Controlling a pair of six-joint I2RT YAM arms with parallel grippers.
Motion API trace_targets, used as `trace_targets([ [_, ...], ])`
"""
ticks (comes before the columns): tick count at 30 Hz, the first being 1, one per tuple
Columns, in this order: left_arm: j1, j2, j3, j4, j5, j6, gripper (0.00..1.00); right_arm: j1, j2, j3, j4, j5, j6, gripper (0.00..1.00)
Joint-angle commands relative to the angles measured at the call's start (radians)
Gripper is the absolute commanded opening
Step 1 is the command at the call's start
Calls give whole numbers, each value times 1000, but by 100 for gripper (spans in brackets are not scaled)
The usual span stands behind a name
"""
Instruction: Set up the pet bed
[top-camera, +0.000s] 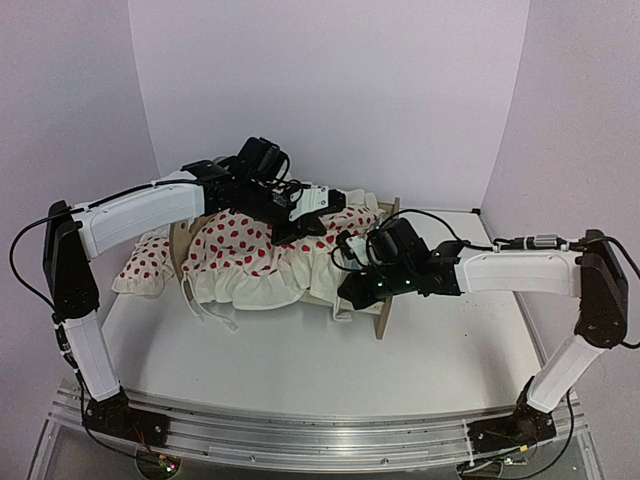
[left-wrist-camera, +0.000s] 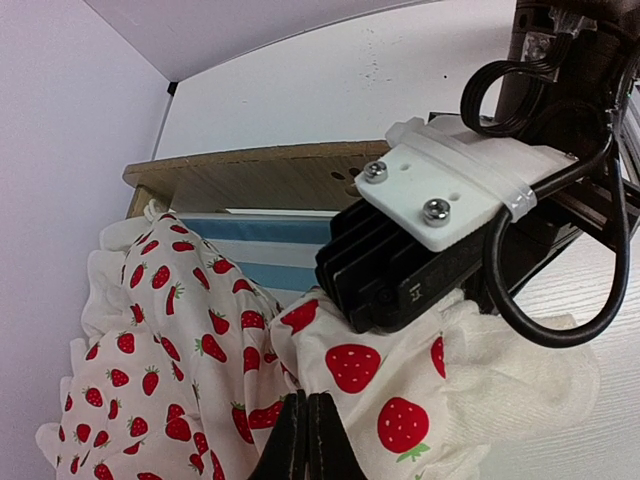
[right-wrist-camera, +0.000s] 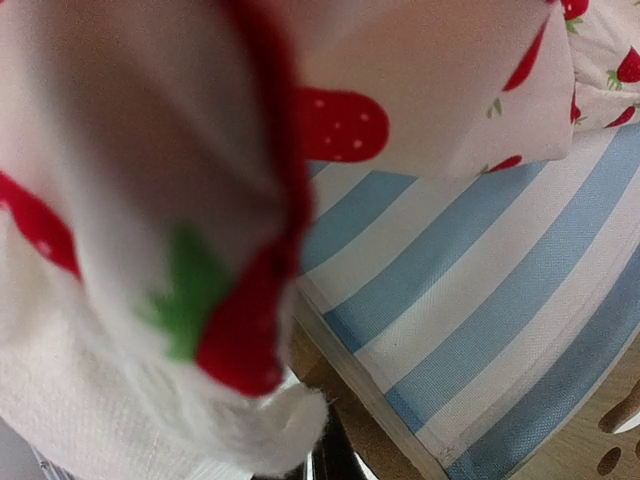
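The pet bed (top-camera: 384, 300) stands in the middle of the bench (top-camera: 450, 350), directly under both end effectors. The left end effector (left-wrist-camera: 306, 435) hangs over the middle of the pet bed. Its two dark fingers are pressed fully together on a fold of the blanket (top-camera: 250, 255).

The right end effector (top-camera: 352, 292) sits at the pet bed's right end, just inside the wooden end board there. It is closed too. The blanket's ruffled hem is bunched over its fingers and raised off the mattress (right-wrist-camera: 480, 300), so it appears to have that hem pinched.

The pet bed is a small frame of pale, flat-cut wood with a plain matt grain. The mattress is woven cloth in straight blue and white stripes, with a stitched edge, and shows only where the blanket is drawn back.

The blanket is soft white fabric printed with red strawberries and green leaves, with a gathered white frill along its border. It lies rumpled over most of the pet bed. The pillow (top-camera: 145, 265) has the same red-on-white print and is plump and squarish. It lies on the bench just outside the pet bed's left end board, touching or nearly touching it.

Counted: one pet bed with two end boards and one mattress, one blanket, one pillow, two end effectors.
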Motion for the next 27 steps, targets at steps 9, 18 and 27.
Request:
trace_targets([
  [9,5,-56,0,36,-2,5,0,-7,-87,14,-5,95,-30,0],
  [18,5,-58,0,35,-2,8,0,-7,-150,22,-70,201,-56,0],
  [27,5,-64,-11,36,-11,17,0,-8,-180,170,-323,509,-153,0],
])
